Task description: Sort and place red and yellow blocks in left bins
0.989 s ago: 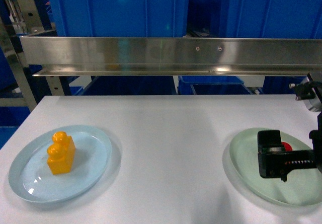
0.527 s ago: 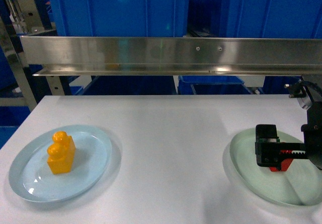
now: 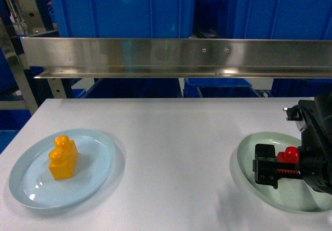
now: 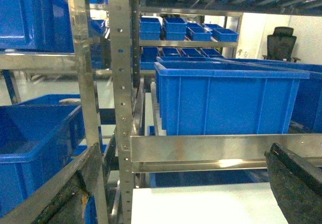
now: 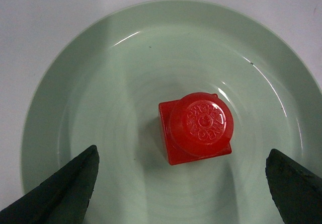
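On pale green round plate point(image 5: 75, 83) | small glossy red plastic block point(image 5: 196, 128) stud-up, centred btwn spread fingers of right hand point(image 5: 183, 183), not touching | left hand point(image 4: 176, 183) spread, far off | nxt: descend+close

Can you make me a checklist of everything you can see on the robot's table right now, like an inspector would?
Surface: white table, bare between the plates.
Job's things: red block stands stud up on the green plate; yellow block stands on the blue plate; blue bins sit on the shelves behind.
Clutter: nothing seen.
Grippers: right gripper is open, straddling the red block without touching it; left gripper is open, raised and facing the shelves, holding nothing.
Cables: a thin one by the right arm.
Surroundings: steel rail, metal racks, office chair far back.
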`<state>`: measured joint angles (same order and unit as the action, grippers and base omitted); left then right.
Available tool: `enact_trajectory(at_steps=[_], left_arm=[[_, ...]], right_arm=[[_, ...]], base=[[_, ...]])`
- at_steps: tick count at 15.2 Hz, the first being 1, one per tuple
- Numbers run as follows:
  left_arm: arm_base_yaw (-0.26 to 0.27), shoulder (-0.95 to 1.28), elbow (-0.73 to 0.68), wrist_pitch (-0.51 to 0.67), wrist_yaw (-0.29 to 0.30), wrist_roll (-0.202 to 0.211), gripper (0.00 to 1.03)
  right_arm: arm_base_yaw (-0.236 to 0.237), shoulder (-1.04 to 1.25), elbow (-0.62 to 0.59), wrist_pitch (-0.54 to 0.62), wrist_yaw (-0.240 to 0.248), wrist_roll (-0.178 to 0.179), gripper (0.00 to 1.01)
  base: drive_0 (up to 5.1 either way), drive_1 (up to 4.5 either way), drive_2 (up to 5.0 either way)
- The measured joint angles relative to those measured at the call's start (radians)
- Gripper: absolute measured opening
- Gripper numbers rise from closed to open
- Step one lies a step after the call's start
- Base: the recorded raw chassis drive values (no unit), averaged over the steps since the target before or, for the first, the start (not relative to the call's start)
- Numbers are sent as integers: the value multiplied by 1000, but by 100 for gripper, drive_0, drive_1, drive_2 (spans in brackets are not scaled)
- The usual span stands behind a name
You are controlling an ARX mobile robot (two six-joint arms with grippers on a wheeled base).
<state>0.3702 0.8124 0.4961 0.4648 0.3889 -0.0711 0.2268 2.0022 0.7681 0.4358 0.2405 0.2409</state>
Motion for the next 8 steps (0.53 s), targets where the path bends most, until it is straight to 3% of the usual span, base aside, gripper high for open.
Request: enact_trajectory(at_steps=[4, 7, 8], left_arm=[[0, 0, 0, 0, 0, 0, 98], [0, 0, 0, 0, 0, 0, 98], [0, 0, 0, 0, 0, 0, 98]], right_arm=[[3, 6, 3, 5, 17, 6, 98], [2, 8, 14, 5, 29, 13, 72], [3, 8, 15, 5, 37, 21, 57]], base=[[0, 0, 0], [0, 0, 0], [0, 0, 0]])
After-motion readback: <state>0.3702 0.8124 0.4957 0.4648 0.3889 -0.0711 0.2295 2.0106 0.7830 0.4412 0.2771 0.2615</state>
